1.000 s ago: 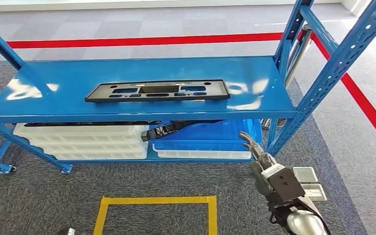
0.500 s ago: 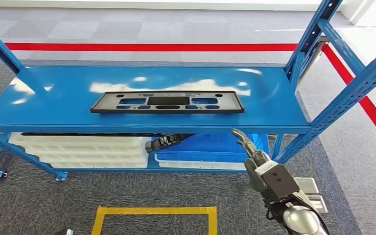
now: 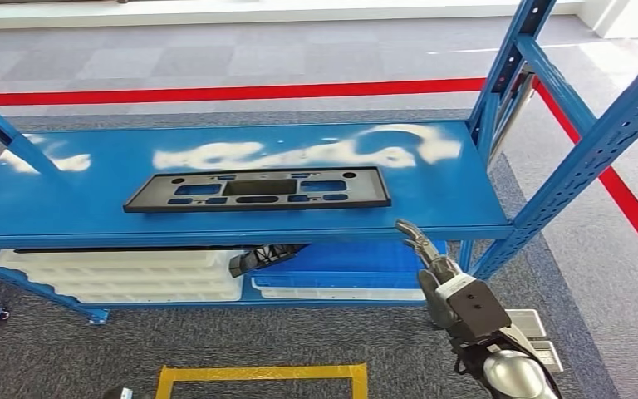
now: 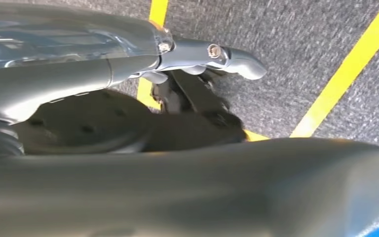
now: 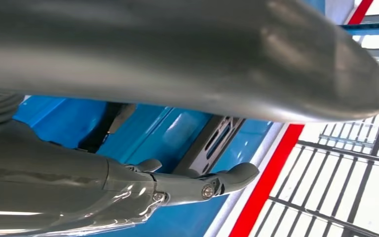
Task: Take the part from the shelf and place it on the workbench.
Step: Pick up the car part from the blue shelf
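The part (image 3: 257,189) is a long flat black panel with several slots, lying flat on the blue shelf top (image 3: 432,179). My right hand (image 3: 436,274) is raised in front of the shelf's front edge, right of the part and apart from it, fingers stretched out and holding nothing. The right wrist view shows that hand (image 5: 103,182) with the part (image 5: 217,138) beyond its fingertips. My left hand (image 4: 79,64) hangs low over grey carpet with a finger extended, empty.
Blue shelf uprights (image 3: 581,166) rise at the right. The lower shelf holds stacked white trays (image 3: 125,270), a blue bin (image 3: 357,258) and a black item (image 3: 262,256). Yellow tape (image 3: 257,371) and a red line (image 3: 216,91) mark the carpet. Small white boxes (image 3: 536,332) lie by my right arm.
The whole picture has shifted, so the camera has moved. My right hand's fingertips now reach the level of the shelf's front edge. The part lies where it was on the shelf.
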`<state>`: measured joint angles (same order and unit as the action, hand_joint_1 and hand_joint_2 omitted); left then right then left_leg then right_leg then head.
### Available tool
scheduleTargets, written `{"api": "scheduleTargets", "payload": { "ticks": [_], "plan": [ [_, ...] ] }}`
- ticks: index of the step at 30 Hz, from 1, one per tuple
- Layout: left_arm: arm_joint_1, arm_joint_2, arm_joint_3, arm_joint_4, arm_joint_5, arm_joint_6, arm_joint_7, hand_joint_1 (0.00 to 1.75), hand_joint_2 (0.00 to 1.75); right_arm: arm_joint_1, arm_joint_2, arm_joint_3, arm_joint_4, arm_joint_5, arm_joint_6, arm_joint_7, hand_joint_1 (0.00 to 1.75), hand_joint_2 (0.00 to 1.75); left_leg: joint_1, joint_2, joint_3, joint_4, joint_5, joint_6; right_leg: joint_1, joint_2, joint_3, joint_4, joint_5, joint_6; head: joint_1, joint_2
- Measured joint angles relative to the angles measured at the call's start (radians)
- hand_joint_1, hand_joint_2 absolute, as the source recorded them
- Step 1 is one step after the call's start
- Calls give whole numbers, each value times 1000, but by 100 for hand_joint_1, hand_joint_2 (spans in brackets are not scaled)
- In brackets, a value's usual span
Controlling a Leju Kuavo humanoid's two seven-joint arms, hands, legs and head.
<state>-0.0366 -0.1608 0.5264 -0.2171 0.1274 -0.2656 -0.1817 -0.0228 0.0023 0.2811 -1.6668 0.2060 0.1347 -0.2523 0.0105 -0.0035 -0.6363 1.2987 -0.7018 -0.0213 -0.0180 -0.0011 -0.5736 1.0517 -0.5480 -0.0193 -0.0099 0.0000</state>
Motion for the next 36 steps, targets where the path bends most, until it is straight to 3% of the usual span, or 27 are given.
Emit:
{"api": "scheduleTargets", "payload": {
  "ticks": [1, 3, 5, 9, 11, 14, 15, 16, 18, 20, 21, 24, 26, 29, 30, 31, 32, 34, 36],
  "plan": [
    [2, 0, 0, 0, -1, -1, 0, 0, 0, 4, 0, 0, 0, 0, -1, -1, 0, 0, 1, 0, -10, -8, 22, -1, 0, 1, 6, 0, -4, 1, 0, 0],
    [3, 1, 0, 0, -3, -2, -2, 0, 0, 7, 0, 0, -2, -1, -2, -5, 0, 0, 1, 0, 16, -118, 110, 4, 0, 2, 20, 0, -13, 6, 0, 0],
    [2, 3, 0, 0, -4, -2, -3, 0, 0, 8, 0, 1, -5, -1, -3, -9, 0, 0, -4, 0, 43, -215, 154, 13, 0, 2, 28, -1, -19, 14, 0, 0],
    [5, 3, 0, 0, -5, -1, -7, 0, 0, 9, 0, 3, -12, -1, -3, -10, 0, 0, -9, 0, 49, -246, 172, 34, 2, 2, 33, -2, -30, 38, 0, 0],
    [3, 5, 0, 0, -5, -2, -9, 0, 0, 7, 0, 5, -17, -1, -3, -10, 0, 0, -4, 2, 56, -258, 177, 46, 3, 2, 19, 35, -59, 45, 0, 0],
    [0, 6, 0, 0, -5, -2, -10, 0, 0, 9, 0, 6, -19, -1, -3, -10, 0, 0, -2, 2, 60, -263, 175, 56, 2, 2, -73, 206, -134, 51, 0, 0],
    [0, 6, 0, 0, -5, -2, -10, 0, 0, 10, -1, 6, -19, -1, -3, -10, 0, 0, -3, 2, 62, -263, 173, 57, 2, 2, -99, 247, -139, 52, 0, 0],
    [1, 6, 0, 0, -5, -2, -11, 0, 0, 12, -1, 6, -19, -1, -3, -10, 0, 0, -3, 2, 64, -263, 170, 57, 2, 2, -109, 253, -124, 54, 0, 0],
    [2, 6, 0, 0, -5, -4, -13, 0, 0, 12, -1, 7, -19, 0, -4, -10, 0, 0, -2, 0, 75, -263, 162, 52, 1, 2, -74, 154, -47, 54, 0, 0],
    [1, 6, 0, 0, -7, -6, -16, 0, 0, 11, -1, 8, -19, 1, -4, -10, 0, 0, -5, -1, 84, -261, 152, 42, 3, 2, -26, 39, 6, 48, -1, 0],
    [0, 6, 0, 0, -9, -8, -17, 0, 0, 12, -1, 9, -19, 1, -5, -10, 0, 0, -7, -1, 86, -260, 149, 37, 5, 3, -14, 10, 13, 43, -1, 0],
    [-3, 7, 0, 0, -12, -12, -19, 0, 0, 14, -1, 9, -21, 2, -7, -10, 0, 0, -6, -1, 88, -262, 145, 26, 6, 4, -9, -3, 8, 26, -2, 0],
    [-4, 7, 0, 0, -13, -14, -21, 0, 0, 14, -1, 9, -25, 3, -8, -11, 0, 0, -6, 0, 76, -231, 120, 16, 0, 2, -5, -8, 9, 16, -2, 0],
    [-3, 7, 0, 0, -14, -16, -22, 0, 0, 17, 0, 10, -27, 3, -8, -11, 0, 0, -1, 0, -14, -54, 40, 2, -2, -2, -3, -10, 5, 7, -2, 0],
    [-2, 7, 0, 0, -14, -16, -22, 0, 0, 19, 0, 10, -27, 3, -8, -11, 0, 0, 0, 0, -42, -3, 28, 0, -1, -3, -2, -10, 4, 6, -2, 0],
    [-1, 7, 0, 0, -14, -16, -22, 0, 0, 21, 0, 10, -27, 3, -8, -11, 0, 0, 0, 0, -56, 14, 35, 0, -1, -3, 0, -10, 2, 5, -2, 0],
    [0, 7, 0, 0, -14, -16, -22, 0, 0, 22, 0, 10, -27, 3, -8, -11, 0, 0, 0, 0, -50, -8, 62, 3, -1, -2, 4, -10, 0, 5, -2, 0],
    [1, 8, 0, 0, -14, -16, -22, 0, 0, 24, 0, 11, -28, 3, -8, -11, 0, 0, -3, 0, 1, -131, 141, 14, -1, 0, 14, -10, -7, 8, -2, 0],
    [0, 9, 0, 0, -14, -16, -22, 0, 0, 25, 1, 11, -28, 3, -9, -11, 0, 0, -9, 0, 41, -228, 182, 28, 1, 1, 17, -10, -12, 16, -2, 0]
  ]
}}
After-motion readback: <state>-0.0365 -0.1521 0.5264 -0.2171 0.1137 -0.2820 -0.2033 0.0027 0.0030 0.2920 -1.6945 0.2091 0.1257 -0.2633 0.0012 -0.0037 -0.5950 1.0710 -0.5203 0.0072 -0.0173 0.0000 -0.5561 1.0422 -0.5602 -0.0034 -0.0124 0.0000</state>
